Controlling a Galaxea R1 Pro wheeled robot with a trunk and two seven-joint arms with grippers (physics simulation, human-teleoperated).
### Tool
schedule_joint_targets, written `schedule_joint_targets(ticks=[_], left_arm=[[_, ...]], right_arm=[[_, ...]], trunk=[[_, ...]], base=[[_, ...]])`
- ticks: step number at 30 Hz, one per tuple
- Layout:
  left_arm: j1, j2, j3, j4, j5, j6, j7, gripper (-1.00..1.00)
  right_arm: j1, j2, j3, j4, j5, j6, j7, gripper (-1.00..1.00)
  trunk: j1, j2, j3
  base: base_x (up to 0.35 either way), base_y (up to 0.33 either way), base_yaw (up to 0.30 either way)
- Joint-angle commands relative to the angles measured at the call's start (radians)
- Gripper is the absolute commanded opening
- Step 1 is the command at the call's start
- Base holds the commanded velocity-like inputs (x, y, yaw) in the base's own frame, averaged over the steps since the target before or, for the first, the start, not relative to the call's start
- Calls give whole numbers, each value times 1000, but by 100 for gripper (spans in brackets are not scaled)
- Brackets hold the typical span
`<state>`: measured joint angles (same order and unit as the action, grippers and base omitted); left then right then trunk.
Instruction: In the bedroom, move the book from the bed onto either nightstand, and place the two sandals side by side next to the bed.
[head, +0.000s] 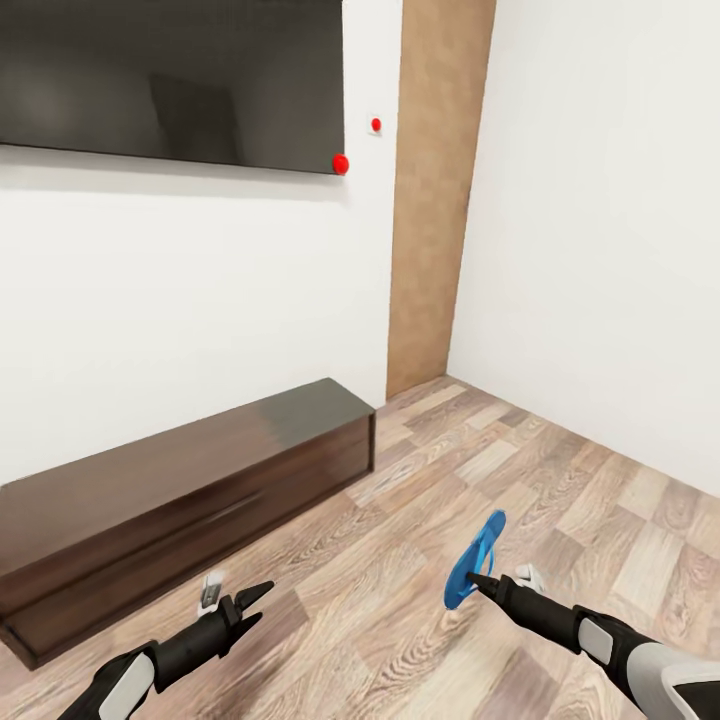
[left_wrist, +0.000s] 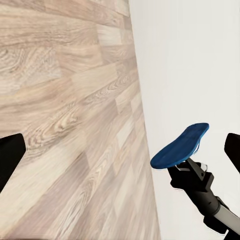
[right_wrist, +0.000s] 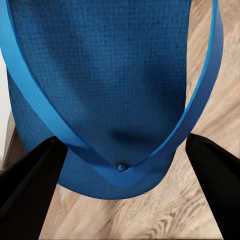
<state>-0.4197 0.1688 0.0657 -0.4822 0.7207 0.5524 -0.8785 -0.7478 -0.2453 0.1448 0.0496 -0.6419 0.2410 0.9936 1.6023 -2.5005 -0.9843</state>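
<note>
My right gripper (head: 480, 582) is shut on one bright blue sandal (head: 478, 558) and holds it off the wood floor, tilted up on end. In the right wrist view the sandal's sole and V-strap (right_wrist: 110, 75) lie close between the two black fingers. From the left wrist view the same sandal (left_wrist: 180, 145) sticks up out of the right gripper (left_wrist: 182, 172) in front of a white wall. My left gripper (head: 258, 603) hangs low over the floor, open and empty. The book, the bed and the nightstand are out of view.
A long low dark brown cabinet (head: 180, 490) stands against the white wall on the left, under a black wall-mounted screen (head: 170, 80). A tall wood panel (head: 440, 190) fills the room corner. Plank floor (head: 560, 480) stretches ahead and right to a white wall.
</note>
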Motion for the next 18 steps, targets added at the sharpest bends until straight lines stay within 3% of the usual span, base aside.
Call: schedule_joint_targets(ticks=[1, 18], left_arm=[[-1, 0, 1, 1, 5, 7, -1, 100], [-1, 1, 2, 10, 4, 9, -5, 100]], right_arm=[[-1, 0, 5, 3, -12, 8, 5, -100], [-1, 1, 5, 3, -12, 8, 5, -100]], trunk=[[0, 0, -1], [0, 0, -1]], base=[[-129, 0, 257], [-36, 0, 257]])
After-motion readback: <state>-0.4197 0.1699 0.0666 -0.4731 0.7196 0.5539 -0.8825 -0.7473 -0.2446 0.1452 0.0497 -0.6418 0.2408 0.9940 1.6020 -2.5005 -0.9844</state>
